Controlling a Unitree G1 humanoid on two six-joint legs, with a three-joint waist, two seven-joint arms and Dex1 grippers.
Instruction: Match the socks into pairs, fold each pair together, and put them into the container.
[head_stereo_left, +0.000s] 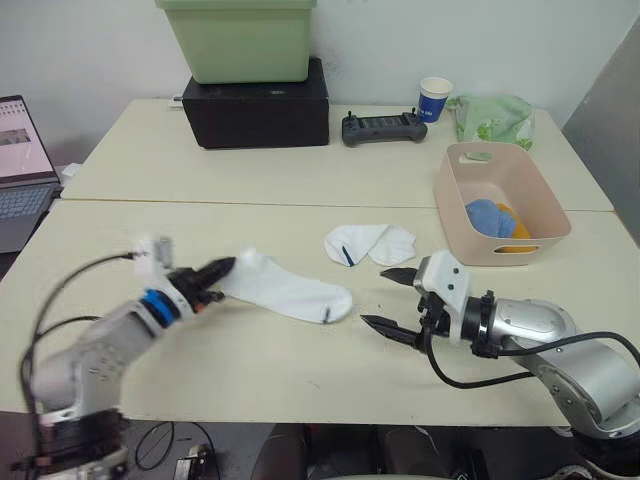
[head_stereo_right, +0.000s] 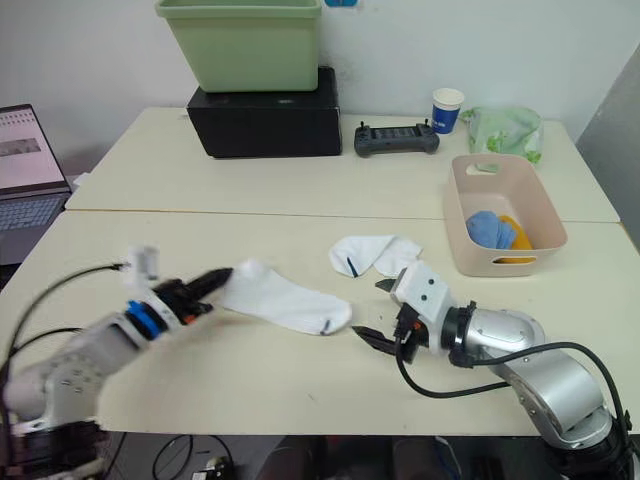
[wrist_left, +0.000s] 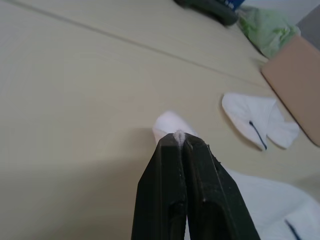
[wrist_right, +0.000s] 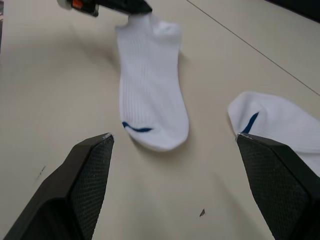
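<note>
A white sock (head_stereo_left: 285, 290) with a thin dark mark lies stretched flat on the near table. My left gripper (head_stereo_left: 222, 270) is shut on the white sock's left end, with a bit of white cloth (wrist_left: 178, 136) pinched between the tips. A second white sock (head_stereo_left: 368, 244) lies crumpled a little farther back and to the right. My right gripper (head_stereo_left: 390, 299) stands open just right of the flat sock's toe, nothing between its fingers. The pale pink container (head_stereo_left: 452, 200) at the right holds folded light blue socks (head_stereo_left: 488, 216) and mustard-orange socks (head_stereo_left: 515, 238).
At the back stand a green bin (head_stereo_left: 240, 40) on a black box (head_stereo_left: 258, 108), a black controller (head_stereo_left: 382, 128), a blue-and-white cup (head_stereo_left: 434, 99) and a pale green patterned bag (head_stereo_left: 492, 118). A laptop (head_stereo_left: 22, 170) sits at the far left.
</note>
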